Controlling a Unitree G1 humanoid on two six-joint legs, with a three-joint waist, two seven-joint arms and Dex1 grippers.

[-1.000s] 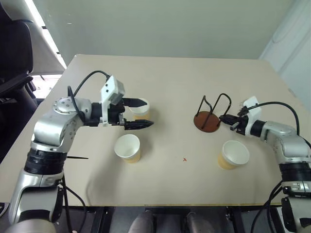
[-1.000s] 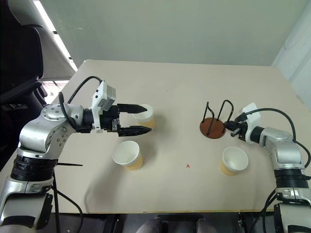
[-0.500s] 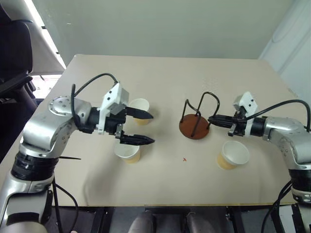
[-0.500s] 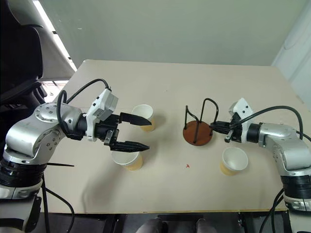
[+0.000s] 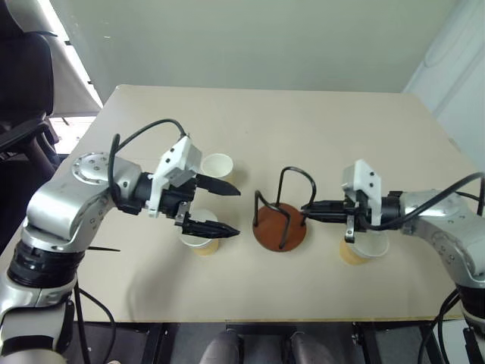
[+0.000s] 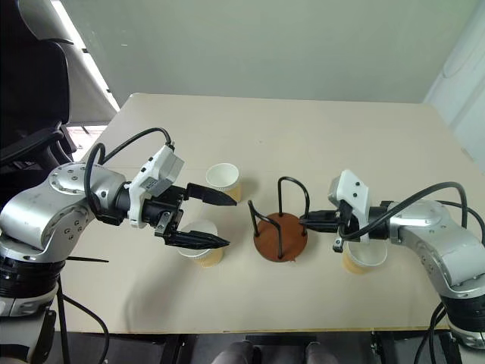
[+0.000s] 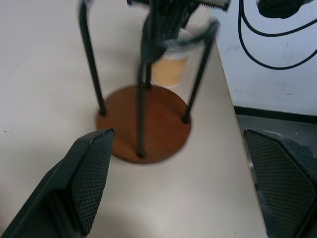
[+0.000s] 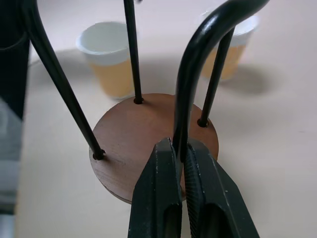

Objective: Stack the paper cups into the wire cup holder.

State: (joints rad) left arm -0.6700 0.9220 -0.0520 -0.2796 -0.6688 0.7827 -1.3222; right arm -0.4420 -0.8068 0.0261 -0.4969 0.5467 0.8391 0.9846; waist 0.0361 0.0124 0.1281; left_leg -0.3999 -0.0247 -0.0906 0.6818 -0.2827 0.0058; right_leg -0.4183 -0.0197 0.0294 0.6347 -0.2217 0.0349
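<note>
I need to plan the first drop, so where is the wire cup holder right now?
In the left eye view the wire cup holder is held in the air over the table's front middle, between the two front paper cups, with the right hand pinching one wire loop.

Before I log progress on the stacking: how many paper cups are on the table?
3. One cup beyond the left gripper, one under its fingers, one beneath the right gripper. The wire cup holder holds none.

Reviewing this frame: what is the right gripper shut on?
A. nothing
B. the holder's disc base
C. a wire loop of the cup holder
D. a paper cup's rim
C: the right gripper pinches a black wire loop of the wire cup holder, its fingers closed on either side of the wire just above the disc.
</note>
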